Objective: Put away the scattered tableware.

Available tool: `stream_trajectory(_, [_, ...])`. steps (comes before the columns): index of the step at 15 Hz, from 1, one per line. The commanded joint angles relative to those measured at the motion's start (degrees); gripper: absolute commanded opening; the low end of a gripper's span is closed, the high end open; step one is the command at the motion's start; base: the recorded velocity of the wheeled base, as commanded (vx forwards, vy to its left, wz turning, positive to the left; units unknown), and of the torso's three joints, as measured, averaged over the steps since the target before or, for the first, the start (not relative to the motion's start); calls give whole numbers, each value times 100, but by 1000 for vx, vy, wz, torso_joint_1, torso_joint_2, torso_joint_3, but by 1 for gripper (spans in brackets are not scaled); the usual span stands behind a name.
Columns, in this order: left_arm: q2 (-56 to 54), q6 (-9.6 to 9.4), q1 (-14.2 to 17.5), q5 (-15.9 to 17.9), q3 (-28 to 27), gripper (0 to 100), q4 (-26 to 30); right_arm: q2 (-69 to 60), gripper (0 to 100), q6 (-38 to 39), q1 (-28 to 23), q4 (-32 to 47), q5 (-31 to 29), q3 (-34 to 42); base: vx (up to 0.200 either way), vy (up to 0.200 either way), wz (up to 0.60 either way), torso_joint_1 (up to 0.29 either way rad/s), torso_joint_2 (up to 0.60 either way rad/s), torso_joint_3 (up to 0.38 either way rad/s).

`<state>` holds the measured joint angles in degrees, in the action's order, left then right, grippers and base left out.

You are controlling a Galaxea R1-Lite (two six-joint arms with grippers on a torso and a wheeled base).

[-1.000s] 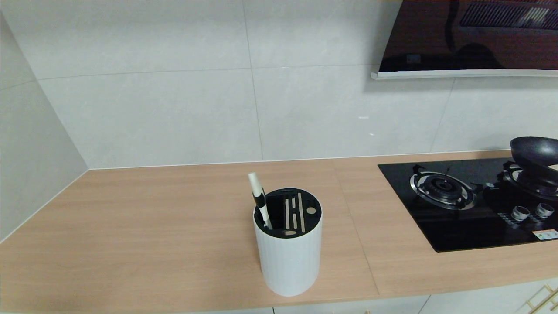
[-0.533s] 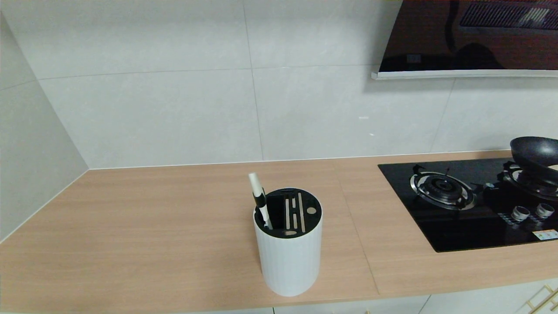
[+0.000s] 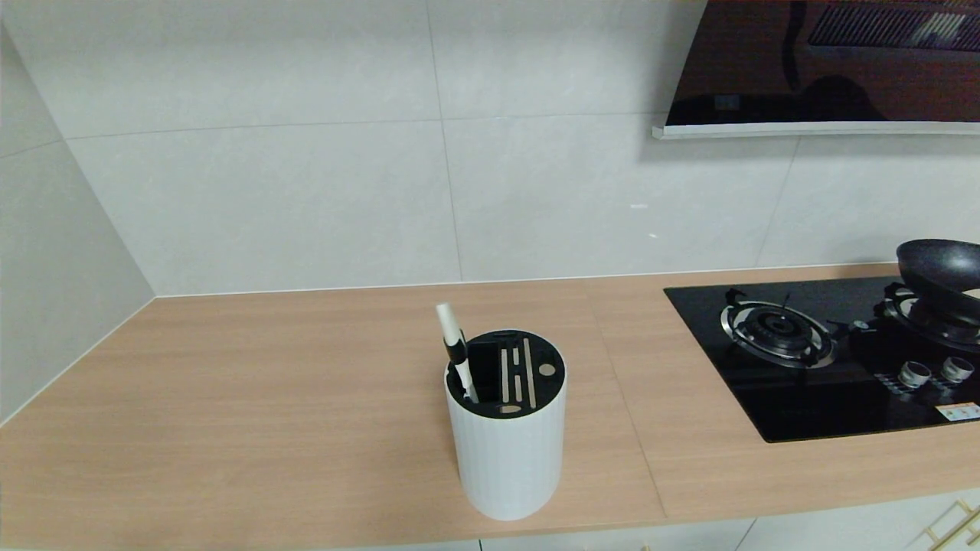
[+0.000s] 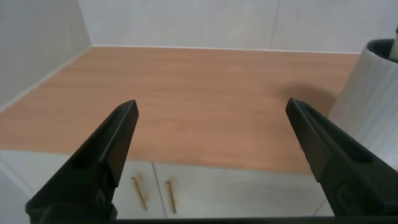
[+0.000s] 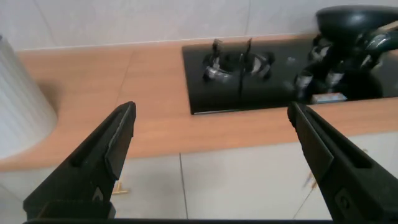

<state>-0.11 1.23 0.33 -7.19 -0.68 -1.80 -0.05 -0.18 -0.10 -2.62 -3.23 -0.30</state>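
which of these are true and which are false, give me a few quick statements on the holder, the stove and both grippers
1. The white holder stands upright on the wooden counter. True.
2. A white and black handle sticks up out of the holder's top. True.
3. The dark pan sits on the burner nearest the holder. False: it sits over the far right burner, and the nearest burner is bare.
4. The left gripper is shut on the handle. False: it is open and holds nothing.
5. The right gripper is open. True.
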Motion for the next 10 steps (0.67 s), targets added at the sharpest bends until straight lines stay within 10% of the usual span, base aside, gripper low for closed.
stream_trajectory(1, [11,-9,2,253,68,100,22,5,100,-61,1,245,226,30,0,0,0,0,0,0])
stream_trajectory(5, [11,-281,-15,728,68,100,198,5,100,-70,1,262,429,30,0,0,0,0,0,0])
stream_trajectory(10, [11,-123,-24,710,68,100,189,14,100,-61,1,253,499,30,0,0,0,0,0,0])
